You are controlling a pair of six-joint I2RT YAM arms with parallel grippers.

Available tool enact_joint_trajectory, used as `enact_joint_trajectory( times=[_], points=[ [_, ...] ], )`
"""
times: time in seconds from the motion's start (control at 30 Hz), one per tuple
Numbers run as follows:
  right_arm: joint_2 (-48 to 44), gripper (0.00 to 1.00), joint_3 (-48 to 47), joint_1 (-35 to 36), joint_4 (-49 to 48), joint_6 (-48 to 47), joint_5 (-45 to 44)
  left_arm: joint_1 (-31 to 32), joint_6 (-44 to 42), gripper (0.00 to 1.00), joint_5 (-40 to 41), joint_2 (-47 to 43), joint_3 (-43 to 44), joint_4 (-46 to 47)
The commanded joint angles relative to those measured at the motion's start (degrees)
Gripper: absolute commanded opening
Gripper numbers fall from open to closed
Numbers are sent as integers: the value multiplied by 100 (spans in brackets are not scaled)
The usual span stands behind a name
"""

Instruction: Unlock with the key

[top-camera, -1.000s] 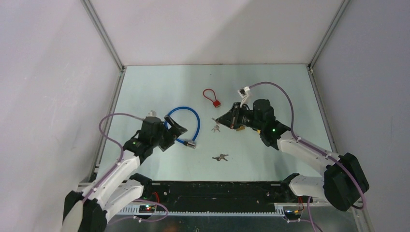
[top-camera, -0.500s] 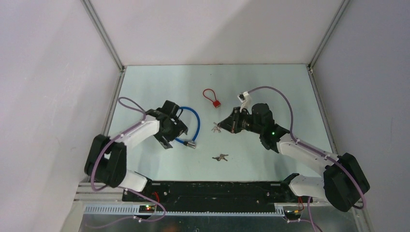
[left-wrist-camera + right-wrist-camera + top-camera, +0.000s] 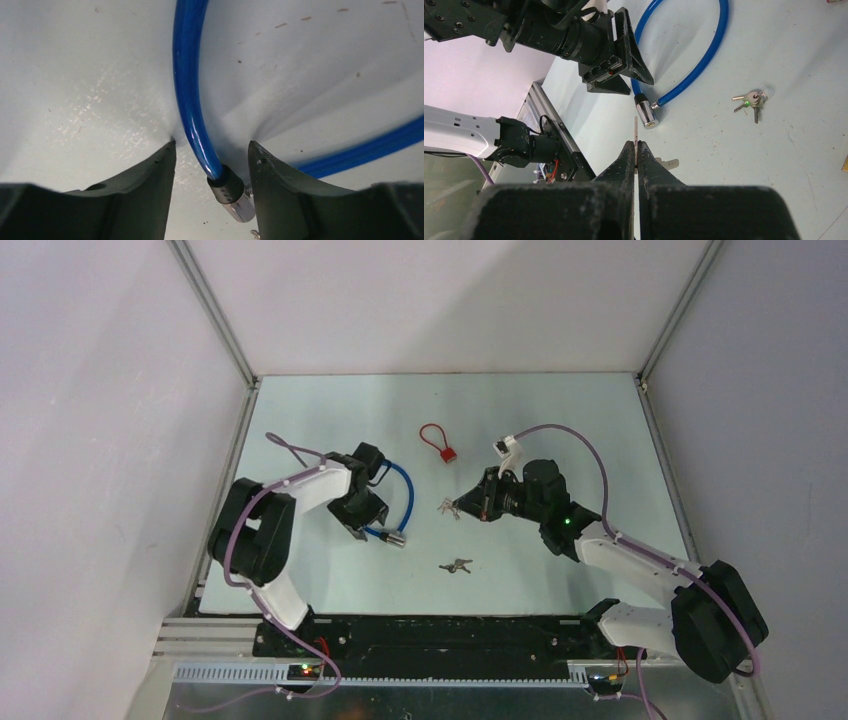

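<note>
A blue cable lock (image 3: 402, 488) lies looped on the table, its silver lock head (image 3: 396, 537) at the near end. My left gripper (image 3: 358, 523) is down over it. In the left wrist view the blue cable (image 3: 187, 90) and its black-and-silver end (image 3: 230, 192) sit between the open jaws of the left gripper (image 3: 211, 145), close to the right finger and with a gap on the left. My right gripper (image 3: 636, 144) is shut on a key (image 3: 636, 129), whose blade points toward the lock head (image 3: 645, 116). The rest of that bunch (image 3: 447, 506) hangs below the right gripper (image 3: 468, 504).
A second key bunch (image 3: 457, 565) lies on the table nearer the bases, seen also as the loose keys (image 3: 751, 100). A small red padlock (image 3: 440, 443) lies farther back. Metal frame rails border the table on both sides.
My left arm has swung out and its gripper has come down over the cable's end, with the jaws narrowing. The right gripper, holding the key, has shifted slightly nearer.
</note>
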State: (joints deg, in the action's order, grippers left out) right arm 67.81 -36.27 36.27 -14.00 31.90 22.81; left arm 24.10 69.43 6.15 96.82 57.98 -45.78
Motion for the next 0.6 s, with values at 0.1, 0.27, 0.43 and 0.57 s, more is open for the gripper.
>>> enact_joint_trajectory(
  times=[0.1, 0.27, 0.43, 0.57],
  points=[
    [-136, 0, 44, 24, -343, -52, -4, 37, 294, 52, 139, 409, 195, -112],
    [-13, 0, 84, 5, -416, 100, 76, 51, 351, 40, -92, 623, 110, -97],
    [57, 0, 144, 96, -595, 262, 103, 51, 389, 14, -231, 529, 95, -84],
    [125, 0, 147, 250, -647, 317, 30, 7, 396, 7, -446, 369, 187, -39]
  ],
)
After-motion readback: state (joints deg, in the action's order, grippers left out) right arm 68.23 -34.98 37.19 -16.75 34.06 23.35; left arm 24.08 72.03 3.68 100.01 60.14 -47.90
